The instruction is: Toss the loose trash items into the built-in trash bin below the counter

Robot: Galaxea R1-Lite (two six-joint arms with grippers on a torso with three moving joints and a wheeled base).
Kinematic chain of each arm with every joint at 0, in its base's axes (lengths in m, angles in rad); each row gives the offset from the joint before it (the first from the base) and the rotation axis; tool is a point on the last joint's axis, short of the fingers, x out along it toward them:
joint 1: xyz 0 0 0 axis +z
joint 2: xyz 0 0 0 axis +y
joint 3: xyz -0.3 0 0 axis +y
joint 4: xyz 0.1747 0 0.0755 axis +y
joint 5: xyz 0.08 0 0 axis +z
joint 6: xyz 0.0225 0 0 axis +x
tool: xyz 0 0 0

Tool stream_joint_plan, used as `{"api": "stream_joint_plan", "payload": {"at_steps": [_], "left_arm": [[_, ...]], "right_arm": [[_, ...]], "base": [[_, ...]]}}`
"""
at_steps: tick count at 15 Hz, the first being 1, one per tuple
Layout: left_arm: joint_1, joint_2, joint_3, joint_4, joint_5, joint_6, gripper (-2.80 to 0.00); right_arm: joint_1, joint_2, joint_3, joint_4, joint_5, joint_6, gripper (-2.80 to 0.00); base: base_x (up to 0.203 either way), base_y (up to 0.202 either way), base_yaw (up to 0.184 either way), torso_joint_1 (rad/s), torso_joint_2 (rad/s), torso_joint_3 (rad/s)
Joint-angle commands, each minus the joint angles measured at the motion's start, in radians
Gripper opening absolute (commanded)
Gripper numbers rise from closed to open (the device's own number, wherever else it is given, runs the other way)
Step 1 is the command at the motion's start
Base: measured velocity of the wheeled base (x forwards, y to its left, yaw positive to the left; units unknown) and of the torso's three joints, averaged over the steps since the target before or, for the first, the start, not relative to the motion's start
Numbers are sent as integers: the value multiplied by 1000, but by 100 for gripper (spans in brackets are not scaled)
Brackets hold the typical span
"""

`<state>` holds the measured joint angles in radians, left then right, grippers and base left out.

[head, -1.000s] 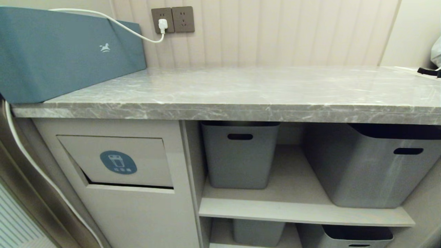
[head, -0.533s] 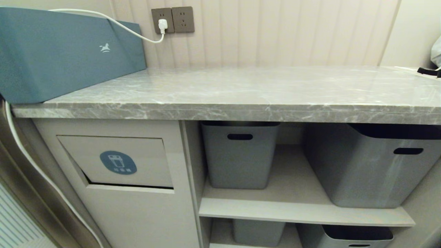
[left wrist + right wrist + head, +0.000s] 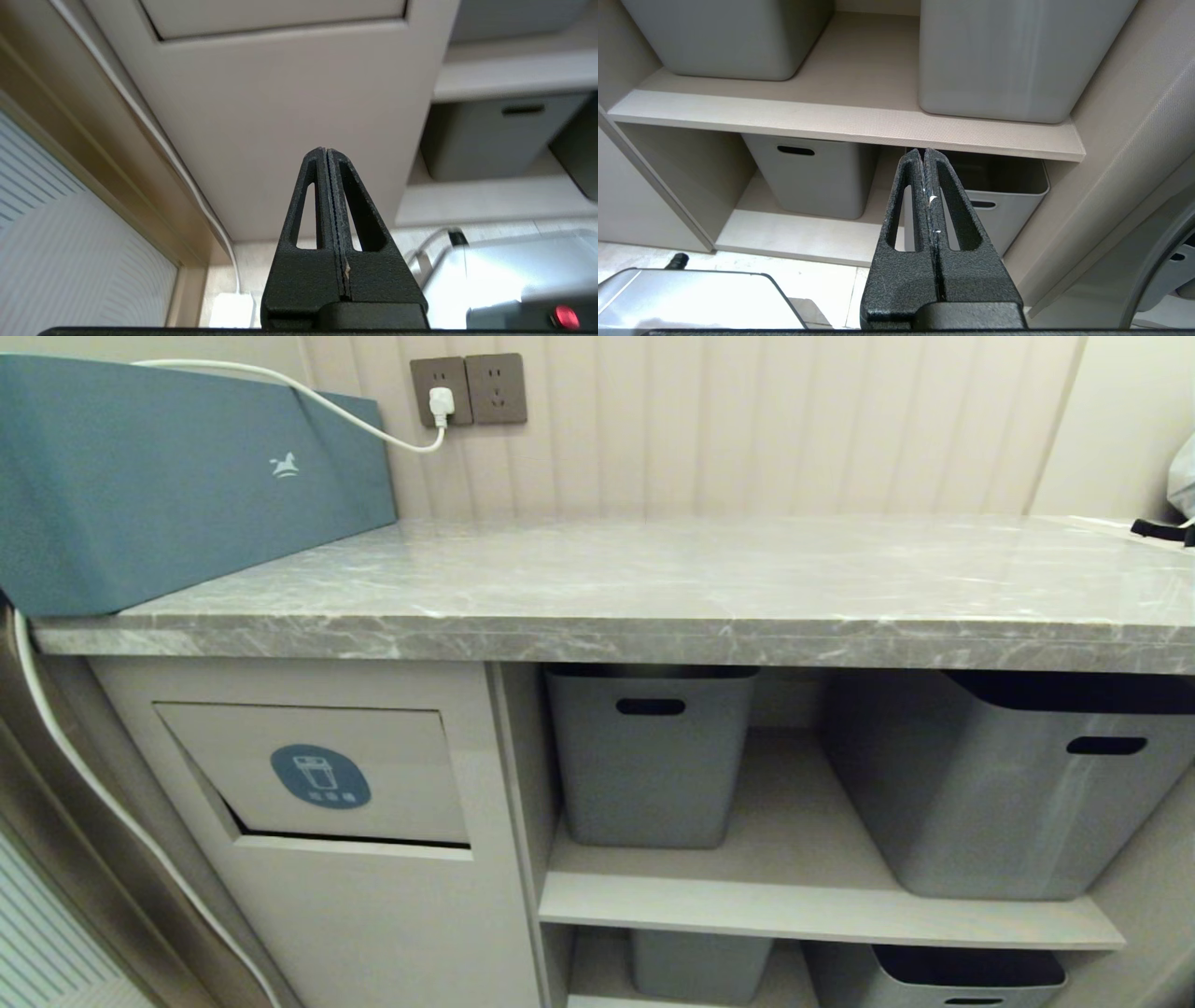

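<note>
Built-in trash bin (image 3: 313, 775), its flap marked with a blue icon, sits at seven o'clock beneath the grey counter (image 3: 653, 579), while left gripper (image 3: 326, 154) and right gripper (image 3: 924, 154) hang low, jaws pressed together, empty.

Head view: above, facing counter (image 3: 653, 588). Wrist views: low, near cabinet; all share grey tubs (image 3: 651, 756).

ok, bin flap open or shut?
Slightly ajar: the built-in trash bin flap shows a dark gap along its lower and left edges.
</note>
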<state>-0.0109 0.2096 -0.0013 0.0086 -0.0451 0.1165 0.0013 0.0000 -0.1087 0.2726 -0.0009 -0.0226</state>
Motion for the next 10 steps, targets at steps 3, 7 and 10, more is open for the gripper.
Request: {"api": "stream_joint_plan", "payload": {"at_steps": [3,7,10], "left_arm": [[7,-205,1,-4,7,-13,-280],[12,-210,3,-9,39,-46,-280],[12,-210,3,-7,39,-47,-280]], "right_arm": [[0,1,0,2,-1,1,-280],[0,0,0,1,1,3,-280],[0,0,0,1,1,10,-280]], "base": [[0,0,0,0,0,0],[0,0,0,0,0,0],[0,0,0,0,0,0]]}}
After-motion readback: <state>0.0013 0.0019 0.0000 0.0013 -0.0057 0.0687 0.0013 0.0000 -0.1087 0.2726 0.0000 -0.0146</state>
